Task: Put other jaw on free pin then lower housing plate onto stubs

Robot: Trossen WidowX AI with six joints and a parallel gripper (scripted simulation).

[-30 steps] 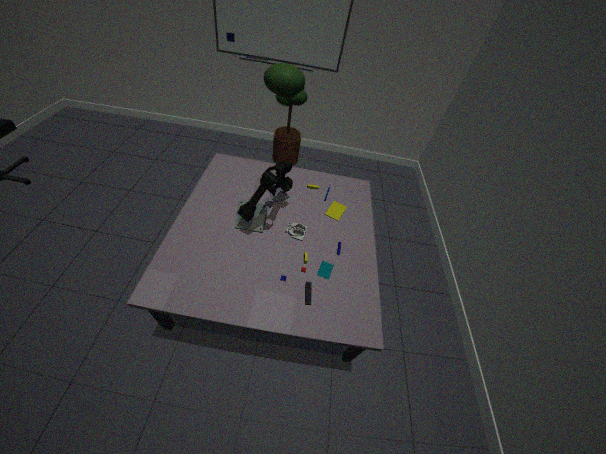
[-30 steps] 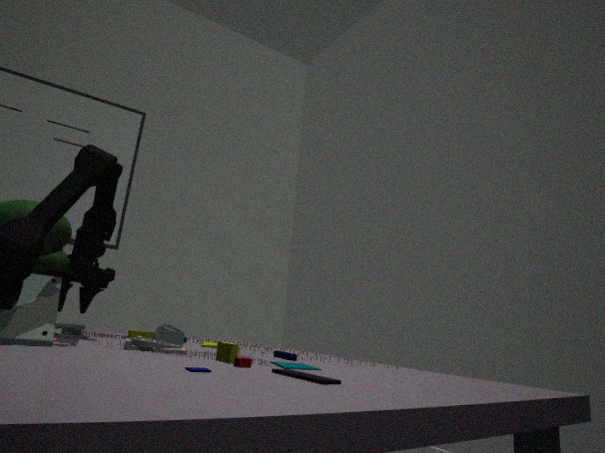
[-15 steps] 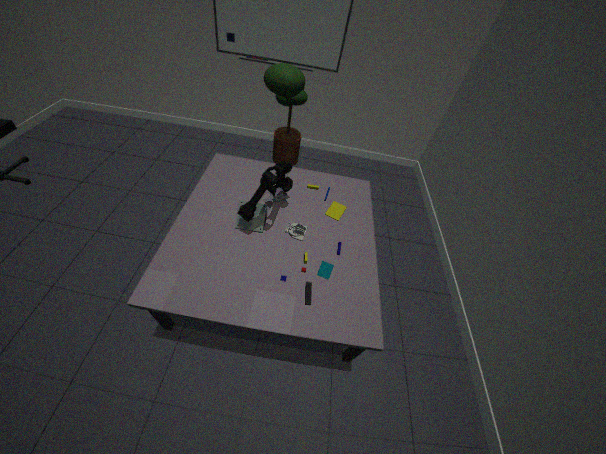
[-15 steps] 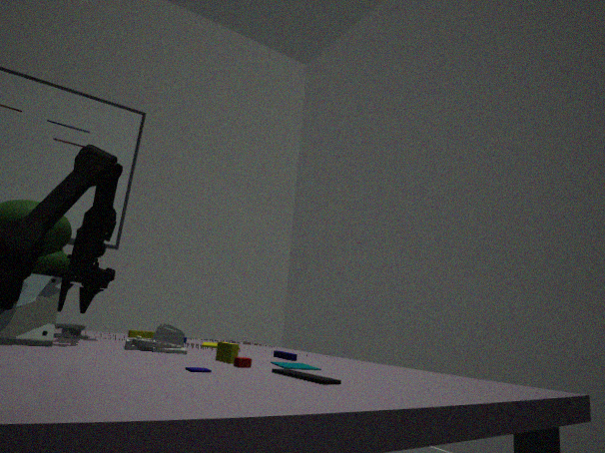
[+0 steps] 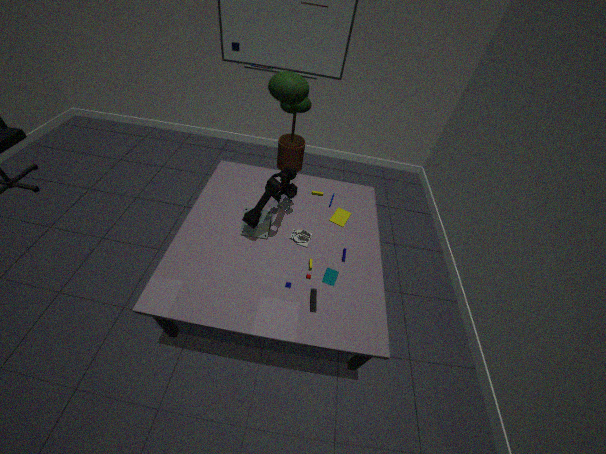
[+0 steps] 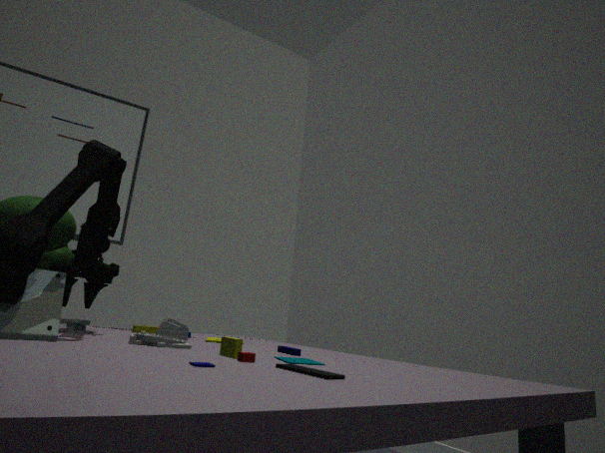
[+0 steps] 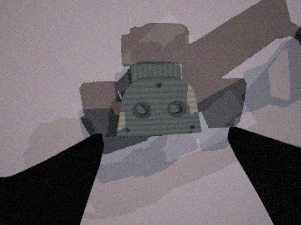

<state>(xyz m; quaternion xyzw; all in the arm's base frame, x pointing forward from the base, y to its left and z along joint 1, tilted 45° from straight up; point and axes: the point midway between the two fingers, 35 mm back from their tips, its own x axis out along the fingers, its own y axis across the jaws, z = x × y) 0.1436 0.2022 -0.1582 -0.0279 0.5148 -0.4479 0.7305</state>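
The ribbed plate (image 7: 159,96) is grey-green with darker horizontal stripes.

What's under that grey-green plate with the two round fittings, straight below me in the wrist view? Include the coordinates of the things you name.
Pale slivers (image 7: 192,102) show at the sides of the grey-green plate (image 7: 159,120). Whatever lies beneath its middle is covered, so I can't tell.

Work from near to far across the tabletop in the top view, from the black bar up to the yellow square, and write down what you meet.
Black bar, teal square, dark blue stick, grey assembly, yellow square.
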